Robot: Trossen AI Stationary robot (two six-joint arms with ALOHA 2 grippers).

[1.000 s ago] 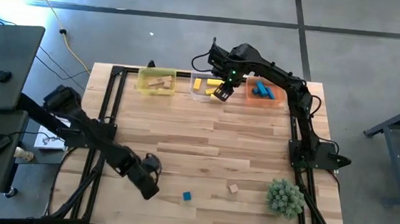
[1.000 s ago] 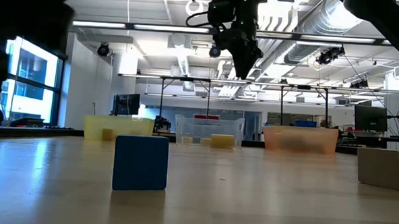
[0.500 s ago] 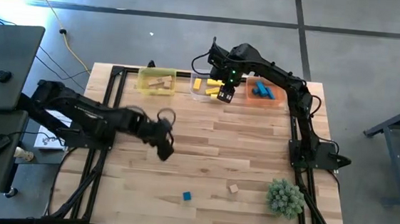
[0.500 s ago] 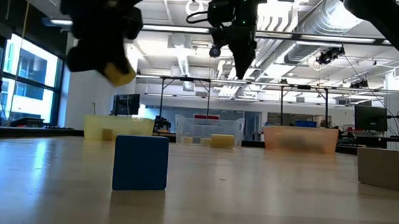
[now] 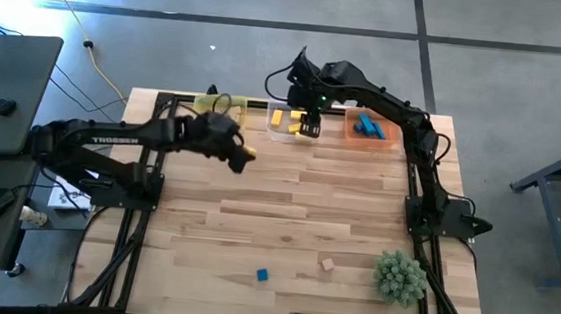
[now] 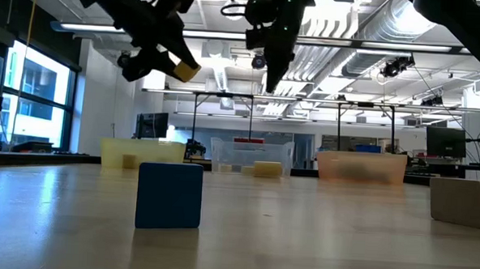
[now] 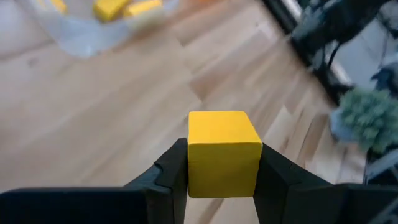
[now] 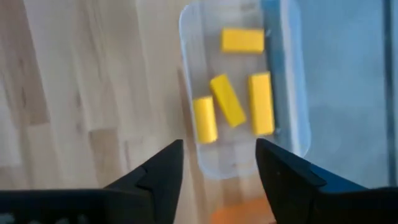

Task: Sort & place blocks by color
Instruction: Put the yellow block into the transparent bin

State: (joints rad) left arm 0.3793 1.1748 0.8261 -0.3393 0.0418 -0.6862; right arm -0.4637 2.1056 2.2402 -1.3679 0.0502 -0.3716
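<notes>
My left gripper (image 5: 241,154) hangs high over the table's far-left part, shut on a yellow cube (image 7: 224,134). The low view shows this gripper (image 6: 172,63) well above the tubs. My right gripper (image 8: 217,165) is open and hovers over the clear tub (image 5: 285,120). That tub (image 8: 239,93) holds several yellow blocks. Blue blocks lie in the orange tub (image 5: 368,129). The yellow tub (image 5: 214,112) holds tan blocks and is partly hidden by my left arm. A blue cube (image 5: 262,274) and a tan cube (image 5: 327,265) rest on the table near its near edge. My left gripper pinches the yellow cube between its two fingers (image 7: 171,174), which lie on two opposite side faces (image 7: 194,158). The fingers slant down toward the table's right. The cube (image 6: 186,70) is lifted clear, high above the table.
A green spiky ball (image 5: 399,277) sits at the near-right corner, beside the right arm's base (image 5: 436,214). The three tubs stand in a row along the far edge. Bare wood (image 5: 296,208) lies between the tubs and the two loose cubes.
My left gripper has swung from low near the table's near-left part up and toward the far edge, and now holds the yellow cube high near the tubs. My right gripper has stayed over the clear tub.
</notes>
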